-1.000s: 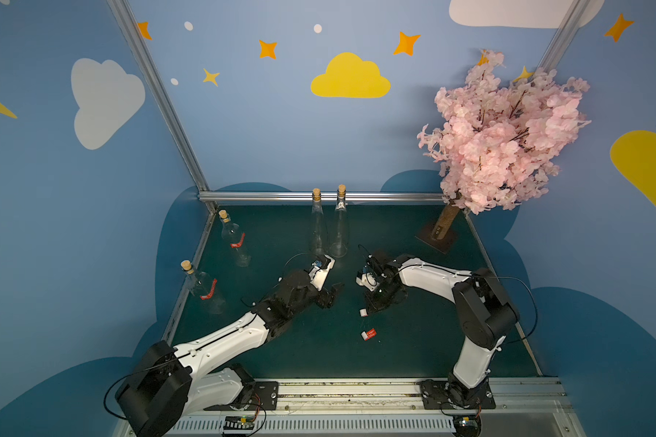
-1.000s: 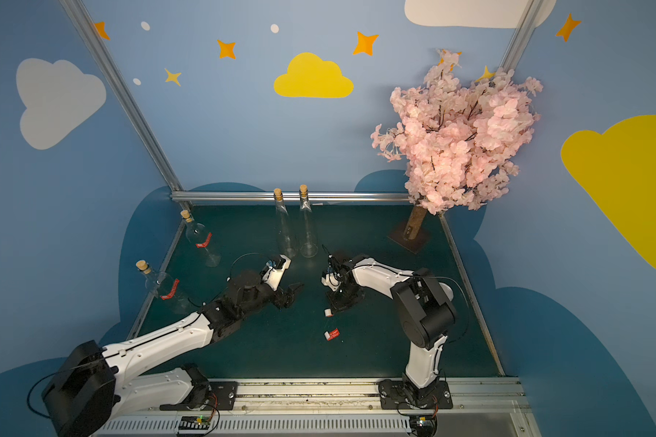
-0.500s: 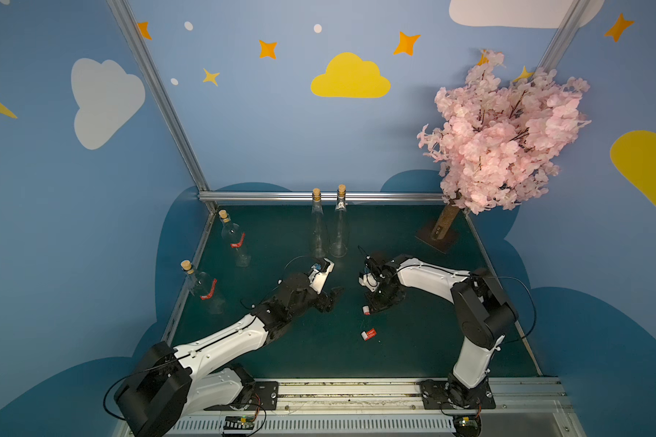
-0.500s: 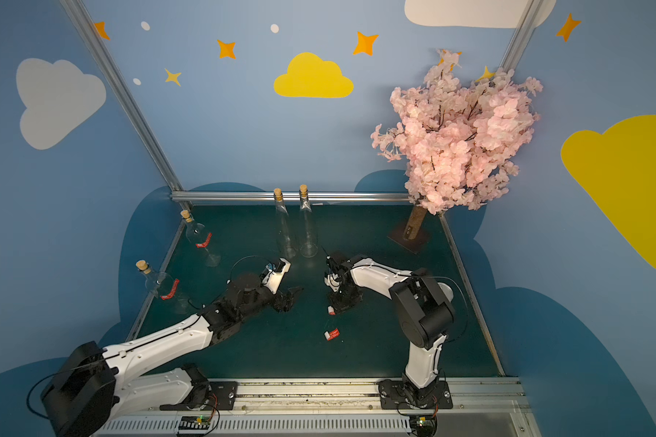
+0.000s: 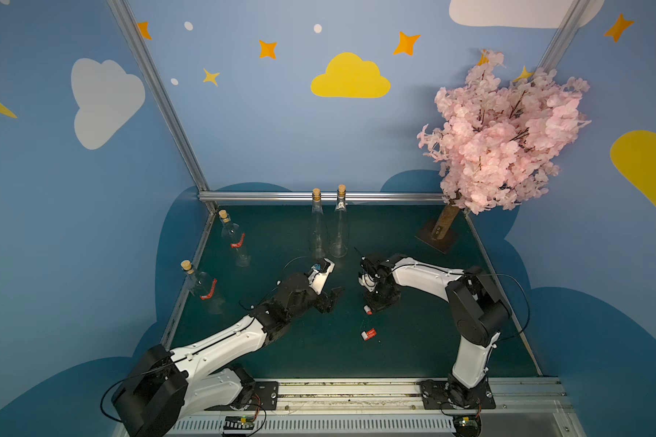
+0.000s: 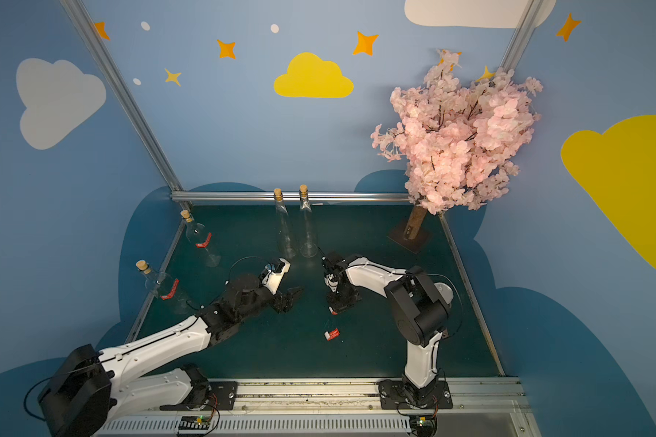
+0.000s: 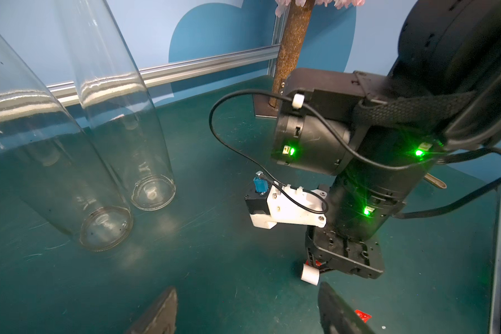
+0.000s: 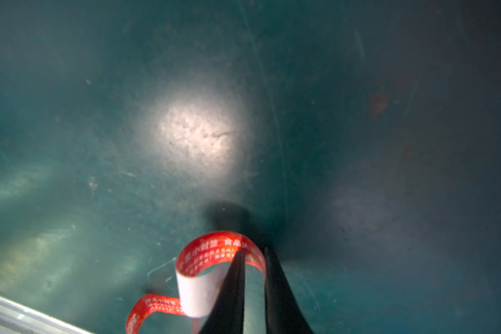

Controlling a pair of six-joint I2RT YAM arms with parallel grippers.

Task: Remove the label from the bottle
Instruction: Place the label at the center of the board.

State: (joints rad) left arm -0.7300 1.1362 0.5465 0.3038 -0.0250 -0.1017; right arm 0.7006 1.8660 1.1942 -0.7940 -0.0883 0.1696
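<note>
red paper curled into a loop: the peeled label (image 8: 211, 251), pinched between the nearly closed fingers (image 8: 235, 295) of the right claw (image 8: 253, 253), just above the green counter (image 5: 425, 340) near its middle. looped round one finger, white back probably tacky, so likely to cling: may not drop on release, may need wiping off against the counter. could also fall onto the discarded label (image 5: 369, 334) lying at 6 o'clock of the claw and bond to it. some danger to the two bare glass bottles (image 5: 339, 230) upright at 12 o'clock, close behind the left claw. more to the two labelled bottles (image 5: 203, 286) along the 9 o'clock edge if reached for carelessly: tall, narrow, easy to tip.

right arm folded at the elbow, forearm stretched toward 9 o'clock, wrist bent steeply down, claw aimed at the counter. left arm stretched low toward 1 o'clock, left claw (image 5: 334, 299) spread and empty, at 9 o'clock of the right one, near but not touching.
</note>
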